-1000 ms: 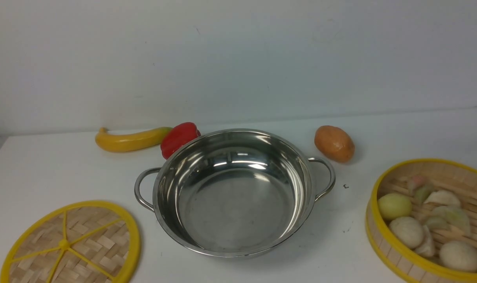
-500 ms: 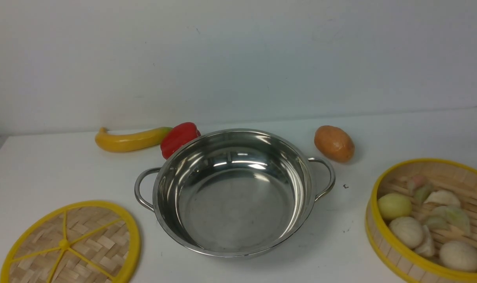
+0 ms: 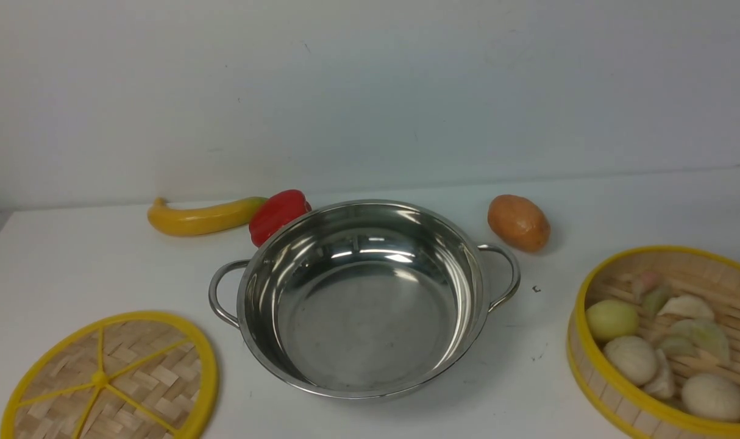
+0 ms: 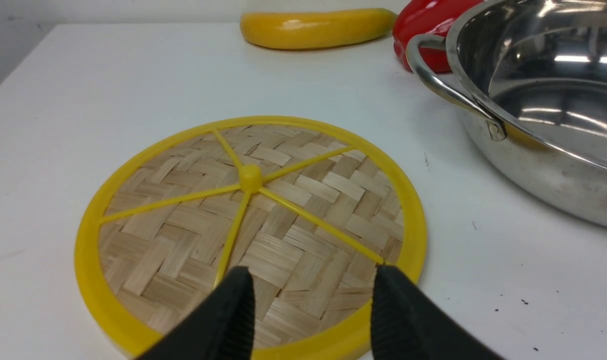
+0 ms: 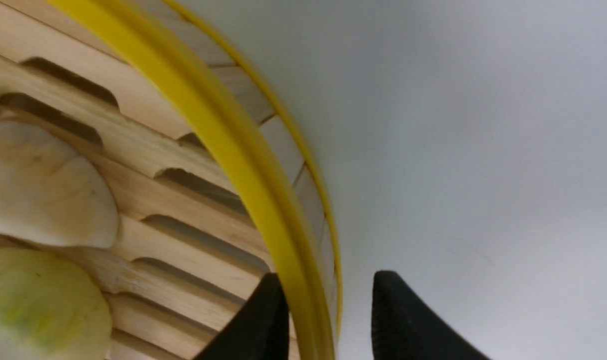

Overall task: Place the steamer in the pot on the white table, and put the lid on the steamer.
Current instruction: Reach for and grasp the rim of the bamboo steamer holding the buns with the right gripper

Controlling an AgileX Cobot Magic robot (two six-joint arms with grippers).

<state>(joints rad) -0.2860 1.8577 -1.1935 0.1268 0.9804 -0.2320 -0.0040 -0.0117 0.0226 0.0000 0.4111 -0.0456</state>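
The shiny pot [image 3: 361,299] stands empty in the middle of the white table [image 3: 102,268]. The lid [image 3: 111,378], a flat woven disc with a yellow rim, lies at the front left. The steamer [image 3: 668,341], holding pale buns and dumplings, sits at the front right. Neither gripper shows in the front view. In the left wrist view my left gripper [image 4: 311,275] is open just above the near rim of the lid [image 4: 293,200], holding nothing. In the right wrist view my right gripper [image 5: 328,275] is open and straddles the yellow rim of the steamer [image 5: 223,130], one finger inside, one outside.
A yellow banana [image 3: 202,216] and a red pepper [image 3: 277,213] lie behind the pot on the left, the pepper close to its rim. A brown potato [image 3: 519,222] lies behind the pot's right handle [image 3: 504,277]. A plain wall rises behind the table.
A dark bit of the right gripper at the front view's right edge has slipped out of that view. The pot, lid and steamer have not moved.
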